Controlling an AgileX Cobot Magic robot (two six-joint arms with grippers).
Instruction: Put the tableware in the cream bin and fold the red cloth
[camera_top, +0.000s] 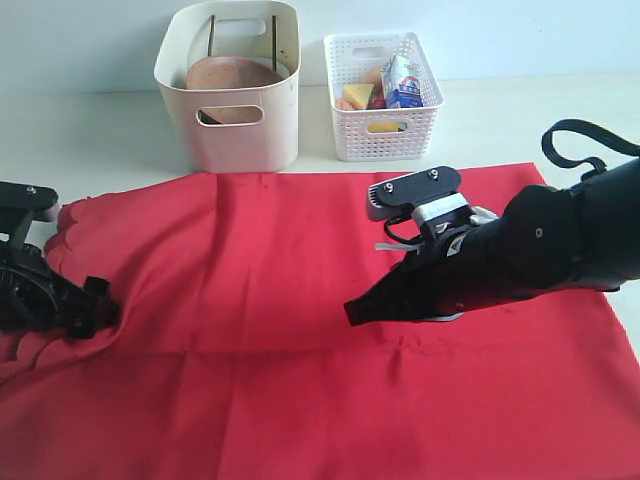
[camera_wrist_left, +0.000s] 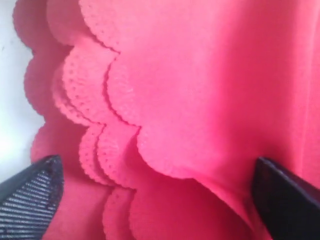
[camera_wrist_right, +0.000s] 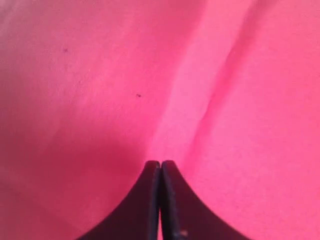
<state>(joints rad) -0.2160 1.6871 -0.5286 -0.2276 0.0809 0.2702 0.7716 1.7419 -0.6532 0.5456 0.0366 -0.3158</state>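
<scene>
The red cloth (camera_top: 300, 300) lies spread over most of the table. Its scalloped edge (camera_wrist_left: 100, 125) is bunched in layers at the far left. My left gripper (camera_top: 100, 310) is low at that bunched edge and open, its fingers (camera_wrist_left: 35, 195) wide apart with the gathered folds lying loose between them (camera_wrist_left: 155, 170). My right gripper (camera_top: 352, 312) is shut with nothing in it, its tip (camera_wrist_right: 160, 164) just above the middle of the cloth. The cream bin (camera_top: 245, 140) stands at the back and holds the round brown plate (camera_top: 232, 75) and two dark chopsticks (camera_top: 212, 38). Any other tableware is hidden.
A white lattice basket (camera_top: 385, 130) next to the bin holds food pieces and a small blue-white carton (camera_top: 403, 82). A crease (camera_wrist_right: 220, 85) runs through the cloth ahead of the right gripper. Bare table (camera_top: 90, 140) shows at the back left.
</scene>
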